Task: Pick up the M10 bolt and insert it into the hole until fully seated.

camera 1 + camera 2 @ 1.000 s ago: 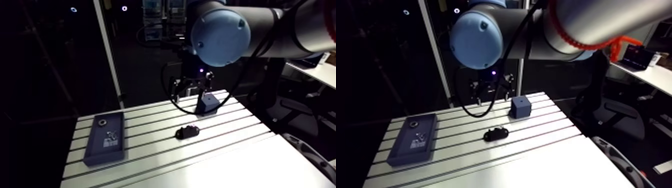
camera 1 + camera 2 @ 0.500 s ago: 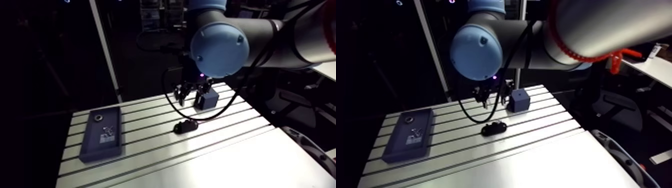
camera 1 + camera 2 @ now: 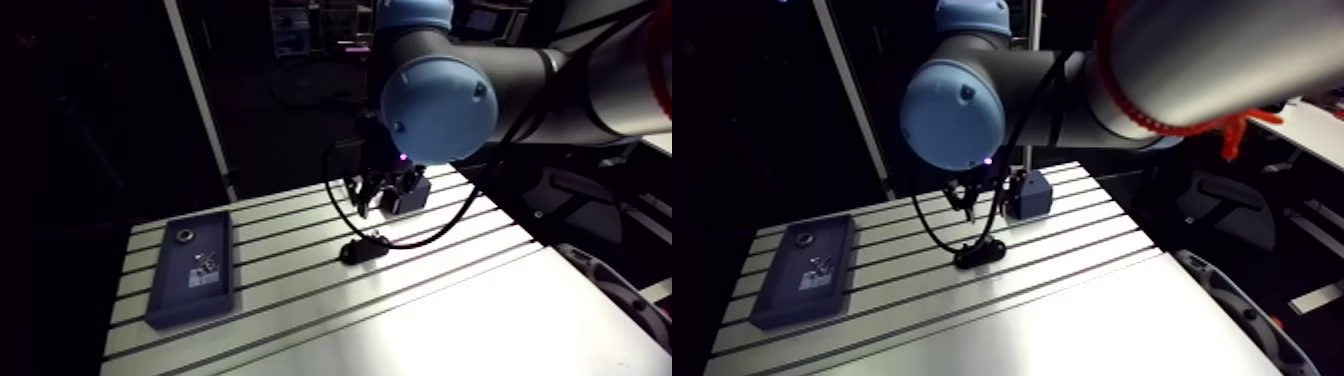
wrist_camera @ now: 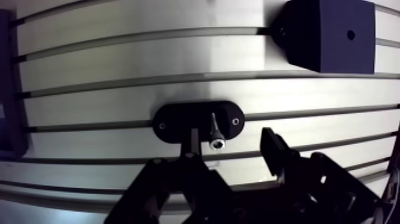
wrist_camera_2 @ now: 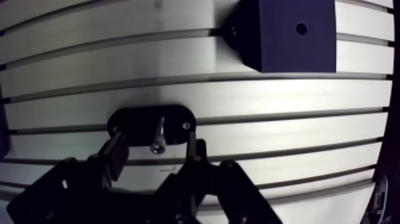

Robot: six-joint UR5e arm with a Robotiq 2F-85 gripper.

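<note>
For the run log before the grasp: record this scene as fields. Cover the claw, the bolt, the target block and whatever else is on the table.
claw: open, holding nothing, low over the holder
bolt: standing upright in the black holder, lined up between the claw's fingers, not gripped
block: dark blue, ahead of the claw; hole has no bolt in it
tray: dark blue, holds small parts
table: slotted aluminium
stage: bolt not yet picked up

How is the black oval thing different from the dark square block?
The oval holder is low and flat; the square block stands taller, like a box. The holder carries the bolt; the block's top hole is empty. The holder lies just ahead of the gripper; the block sits farther off. Both are dark and rest on the slotted table.
</note>
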